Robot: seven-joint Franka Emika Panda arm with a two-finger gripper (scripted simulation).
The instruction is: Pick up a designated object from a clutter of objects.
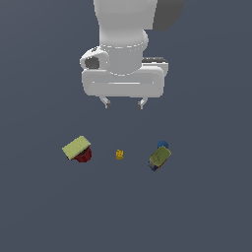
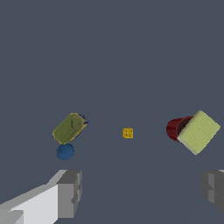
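Observation:
The designated object, a small can (image 1: 160, 157) (image 2: 69, 127) with an olive-green top and a blue side, lies on the grey floor at the exterior view's right. A small blue ball (image 1: 163, 144) (image 2: 65, 152) rests right beside it. My gripper (image 1: 124, 103) (image 2: 142, 192) hangs open high above the clutter of objects, roughly over the tiny yellow piece (image 1: 119, 154) (image 2: 127, 133), with nothing between its fingers. Both grey fingertips (image 2: 70, 192) show in the wrist view, set wide apart.
A yellow-green flat box (image 1: 76, 147) (image 2: 198, 131) leans on a dark red cup (image 1: 83, 156) (image 2: 177, 128) at the exterior view's left. The yellow piece sits between that pair and the can.

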